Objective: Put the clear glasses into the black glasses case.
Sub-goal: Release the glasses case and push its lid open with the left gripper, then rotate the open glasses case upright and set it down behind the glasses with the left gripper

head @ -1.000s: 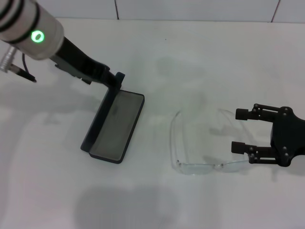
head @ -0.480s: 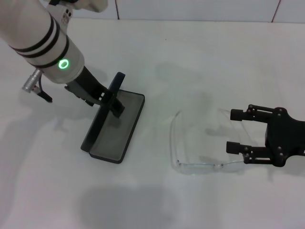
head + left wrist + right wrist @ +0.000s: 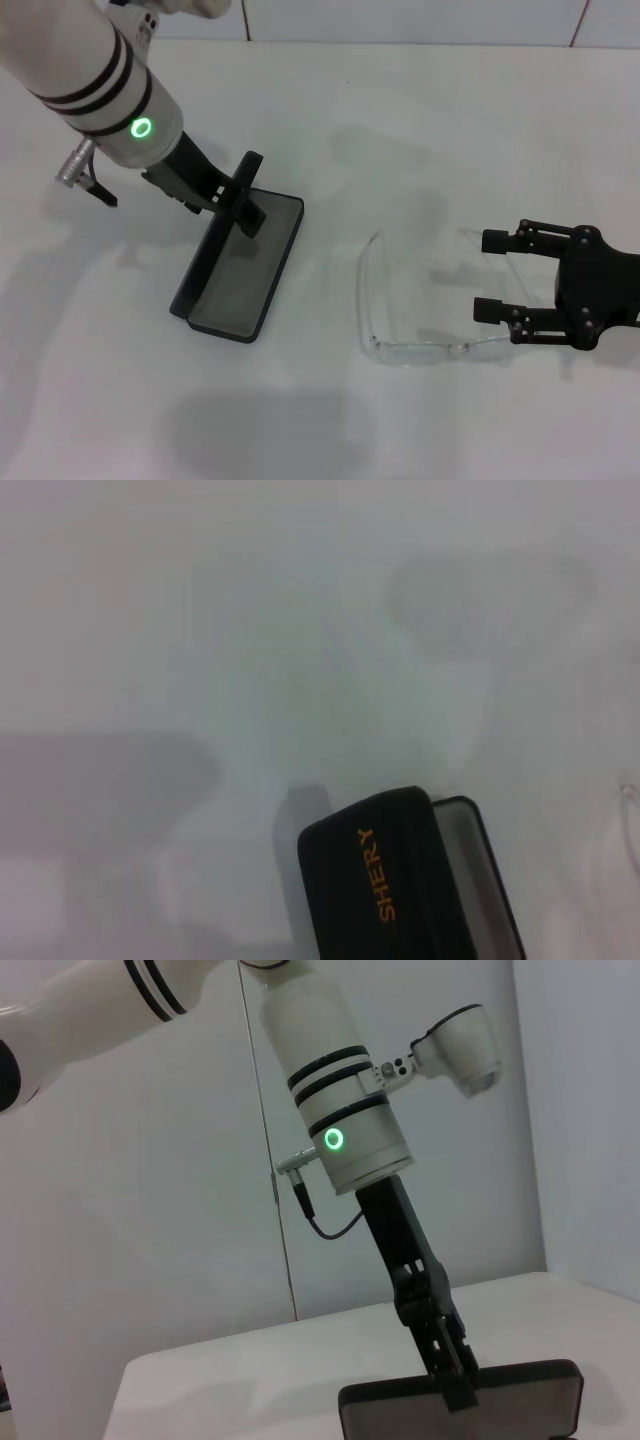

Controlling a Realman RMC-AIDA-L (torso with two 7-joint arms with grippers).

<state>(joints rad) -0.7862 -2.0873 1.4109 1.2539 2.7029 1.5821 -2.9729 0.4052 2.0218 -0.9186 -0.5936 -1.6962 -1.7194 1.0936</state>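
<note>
Matte black glasses case (image 3: 240, 265), grey lining, orange lettering; colourless clear glasses (image 3: 420, 300); white table (image 3: 420, 130)

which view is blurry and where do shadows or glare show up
Left wrist view: soft and hazy, with the black glasses case close up and grey shadows on the table. Head view: sharp, with the clear glasses faint against the white top and soft shadows under both arms. Right wrist view: clear, evenly lit, no glare.

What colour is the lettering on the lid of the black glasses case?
Orange, on the black glasses case; it shows best in the left wrist view.
</note>
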